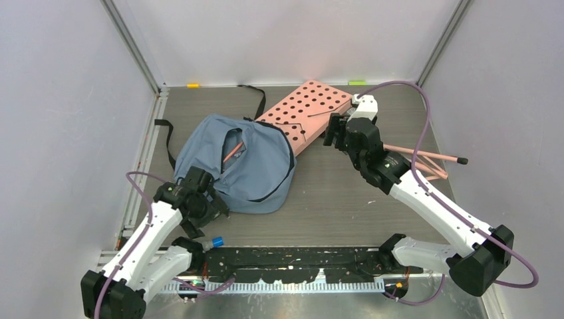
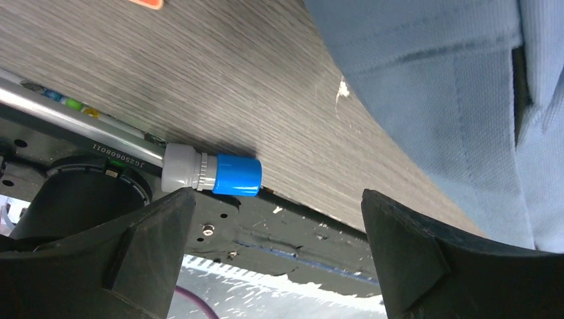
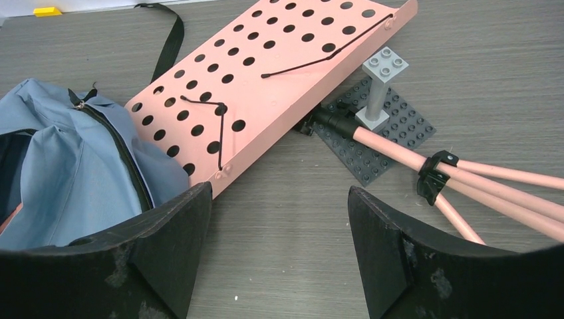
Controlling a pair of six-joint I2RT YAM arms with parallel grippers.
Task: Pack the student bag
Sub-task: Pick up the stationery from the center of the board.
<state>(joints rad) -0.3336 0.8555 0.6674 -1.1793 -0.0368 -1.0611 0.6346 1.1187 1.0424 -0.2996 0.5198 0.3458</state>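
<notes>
Student bag (image 1: 256,169): dusty-blue, unzipped, slumped.

One bag (image 1: 263,176), one pink board (image 3: 292,76) (perforated), one baseplate (image 3: 399,143)

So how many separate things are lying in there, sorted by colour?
Blue: 2, student bag, blue-capped cylinder
Pink: 2, perforated board, bundle of rods
Grey: 2, studded plate, brick post
Yellow: 1, yellow tab
Green: 1, green tab
Orange: 1, small piece
Total: 9
</notes>
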